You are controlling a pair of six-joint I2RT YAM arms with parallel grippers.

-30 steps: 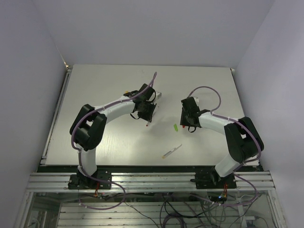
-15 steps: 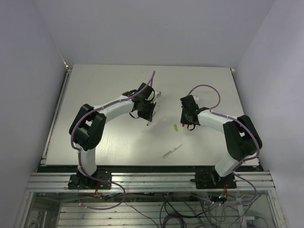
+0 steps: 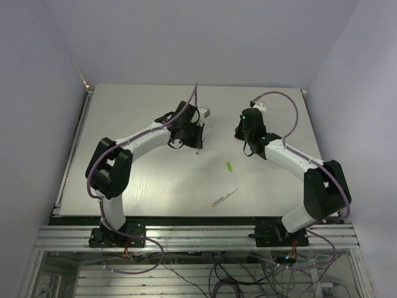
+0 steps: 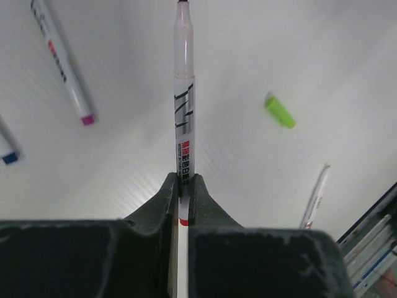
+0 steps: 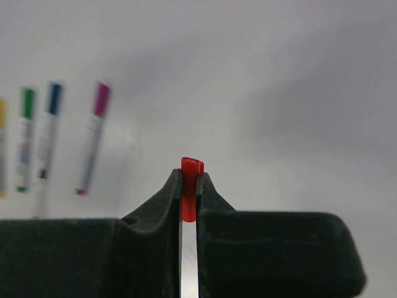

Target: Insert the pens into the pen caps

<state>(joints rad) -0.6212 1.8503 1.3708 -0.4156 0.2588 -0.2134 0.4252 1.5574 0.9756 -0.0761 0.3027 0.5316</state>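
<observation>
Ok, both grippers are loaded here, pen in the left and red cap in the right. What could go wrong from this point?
1. The left gripper grips the pen near its back end, so the long free barrel may tilt off-axis when its tip meets the red cap.
2. The right gripper pinches that cap with only its top showing above the fingertips; a push could slide it down or twist it.

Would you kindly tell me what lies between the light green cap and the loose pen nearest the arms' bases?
Nothing; the top view shows bare table between the light green cap and that pen.
</observation>
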